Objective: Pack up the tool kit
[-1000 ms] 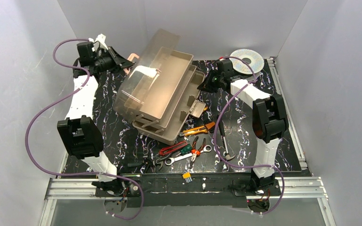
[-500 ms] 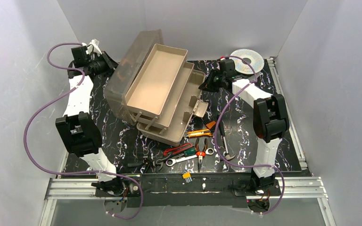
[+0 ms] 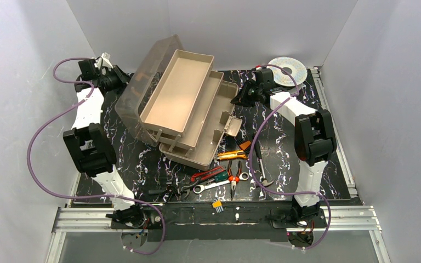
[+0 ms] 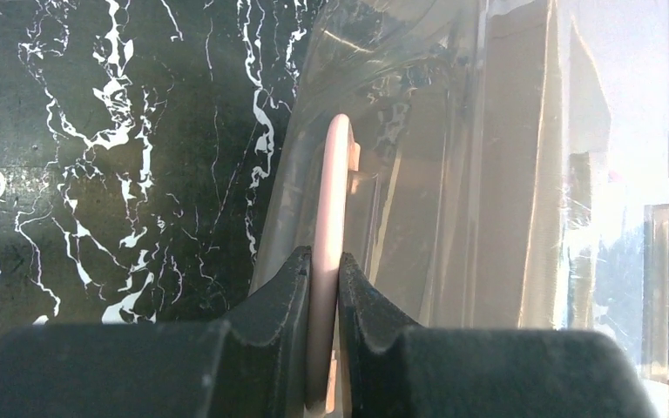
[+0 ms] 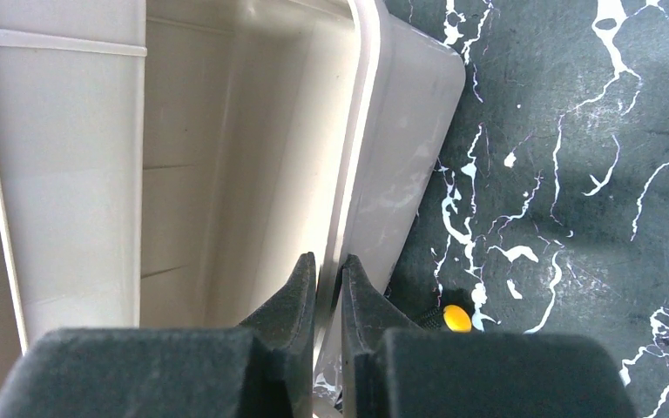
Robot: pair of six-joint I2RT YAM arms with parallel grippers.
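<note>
Swung further toward ten o'clock, the lid [image 3: 142,82] opens; left gripper [image 4: 324,259] pinches its handle [image 4: 338,174], right gripper [image 5: 329,266] pinches the central toolbox's [image 3: 200,158] two-o'clock rim. Stiff, light, slippery plastic: hold thin edges.

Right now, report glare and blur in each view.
Left wrist: white glare washes out the right side through the smoky lid; jaws on the beige handle are soft, dark. Right wrist: toolbox rim evenly lit, jaws blurred. Top external: sharp, evenly lit.
</note>
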